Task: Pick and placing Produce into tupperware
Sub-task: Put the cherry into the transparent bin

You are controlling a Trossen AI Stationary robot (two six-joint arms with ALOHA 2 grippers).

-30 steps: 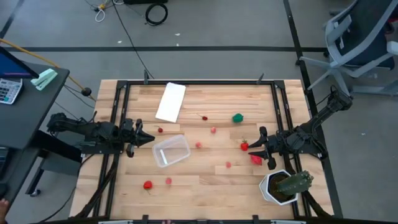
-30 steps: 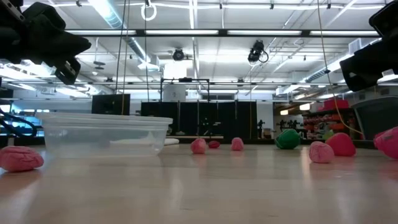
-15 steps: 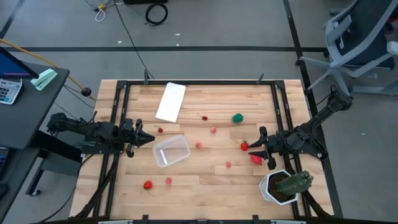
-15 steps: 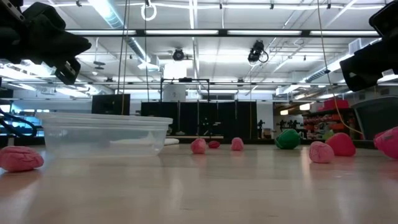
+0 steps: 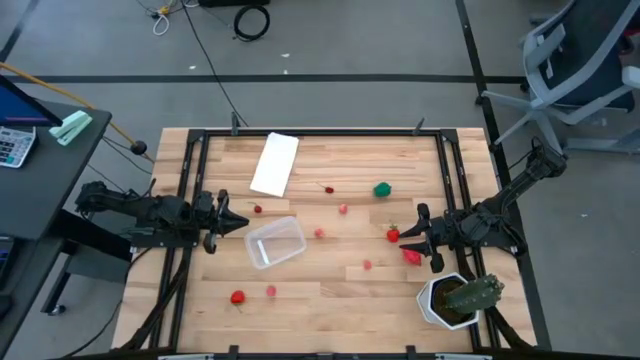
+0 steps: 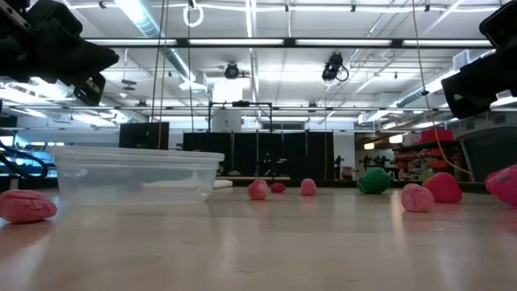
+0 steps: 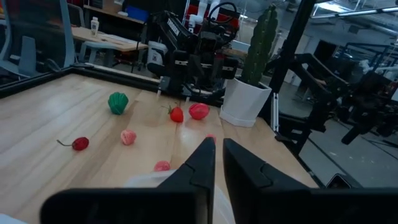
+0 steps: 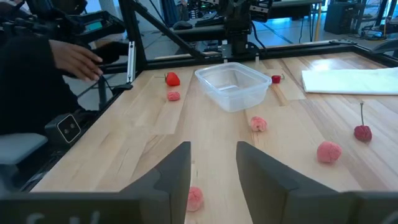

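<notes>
Currently the tupperware (image 5: 275, 242) sits empty, left of centre in the high view, its long axis running from lower left to upper right. No produce is in it yet. Pieces lie scattered over the desk (image 5: 330, 290): a red strawberry (image 5: 393, 235) and a larger pink-red piece (image 5: 411, 256) at right of centre, a round green piece (image 5: 382, 189) above them, small pink pieces (image 5: 343, 209) near the middle, a cherry (image 5: 328, 188) toward the top, and a red piece (image 5: 237, 297) at lower left.

Key relation: the right gripper (image 5: 420, 240) is at the right, its tips pointing left, with the strawberry just beside them and the pink-red piece just below. The right arm is the nearer one to both, so I judge that the pick falls to it. From there the tupperware lies well apart to the left. Its fingers stand apart with a clear gap in the right wrist view and hold nothing.

The left gripper (image 5: 232, 222) waits just left of the tupperware, fingers nearly together with a thin gap in the left wrist view, nothing held.

Hard to make out: gripper heights above the desk; the low view cuts both arms off at the top corners. A cactus in a white pot (image 5: 455, 296) stands near the right arm, at lower right. A white panel (image 5: 274, 164) lies at upper left. A person's hand (image 8: 78, 60) shows beyond the desk in the right wrist view.
</notes>
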